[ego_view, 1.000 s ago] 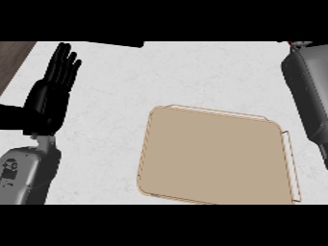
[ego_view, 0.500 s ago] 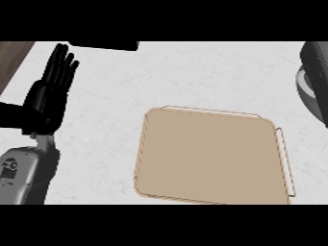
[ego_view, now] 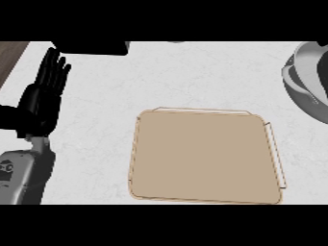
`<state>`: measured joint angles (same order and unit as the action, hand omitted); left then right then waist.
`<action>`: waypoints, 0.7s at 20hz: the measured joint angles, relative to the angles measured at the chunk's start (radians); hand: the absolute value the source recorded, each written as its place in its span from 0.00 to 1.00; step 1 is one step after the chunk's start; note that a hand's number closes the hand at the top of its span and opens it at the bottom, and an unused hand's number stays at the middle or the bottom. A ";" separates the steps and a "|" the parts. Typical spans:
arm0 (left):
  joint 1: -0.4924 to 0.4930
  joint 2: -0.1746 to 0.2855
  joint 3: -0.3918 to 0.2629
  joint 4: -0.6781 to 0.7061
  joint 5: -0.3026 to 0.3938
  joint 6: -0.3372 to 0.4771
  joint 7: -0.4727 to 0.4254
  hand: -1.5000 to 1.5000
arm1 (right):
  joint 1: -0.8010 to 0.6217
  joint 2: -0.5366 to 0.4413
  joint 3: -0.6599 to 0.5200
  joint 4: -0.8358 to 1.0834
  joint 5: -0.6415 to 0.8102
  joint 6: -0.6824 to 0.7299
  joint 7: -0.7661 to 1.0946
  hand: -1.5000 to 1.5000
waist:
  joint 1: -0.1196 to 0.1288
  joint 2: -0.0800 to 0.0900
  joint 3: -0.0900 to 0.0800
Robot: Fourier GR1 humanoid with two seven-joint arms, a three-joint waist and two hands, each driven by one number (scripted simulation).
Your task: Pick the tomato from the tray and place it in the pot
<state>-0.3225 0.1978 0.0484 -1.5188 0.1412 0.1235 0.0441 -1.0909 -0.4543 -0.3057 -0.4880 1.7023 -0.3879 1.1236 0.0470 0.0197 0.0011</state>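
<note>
Looking down, I see no tomato on the tan tray [ego_view: 202, 158] or the white surface [ego_view: 195, 77], and only part of a grey pot at the top right. The left hand [ego_view: 42, 103] rests near the left edge, fingers straight, holding nothing. Only the right forearm [ego_view: 305, 81] shows, its hand out of sight. Best to bring the pot fully into sight before any lowering, I'd say

Lit brightly and evenly from above. Right of the left hand [ego_view: 42, 103], white counter [ego_view: 195, 72] nearly washed out, faint shading along the tray [ego_view: 202, 158] rim. Hand itself black, its detail lost.
</note>
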 measured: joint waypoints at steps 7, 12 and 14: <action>0.017 0.017 0.024 -0.003 0.009 -0.015 -0.008 0.50 | 0.084 -0.036 -0.079 0.039 -0.032 -0.125 -0.066 1.00 | -0.014 -0.006 0.000; 0.011 0.010 0.021 -0.016 0.006 -0.009 0.010 0.50 | 0.127 -0.075 -0.129 0.099 -0.058 -0.207 -0.115 1.00 | -0.013 -0.005 0.001; 0.030 0.001 0.010 -0.026 0.000 -0.010 0.002 0.50 | 0.142 -0.087 -0.151 0.127 -0.070 -0.231 -0.119 1.00 | -0.009 -0.004 0.001</action>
<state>-0.2925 0.1985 0.0588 -1.5449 0.1415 0.1139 0.0457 -0.9488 -0.5414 -0.4568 -0.3606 1.6326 -0.6193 1.0043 0.0376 0.0156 0.0022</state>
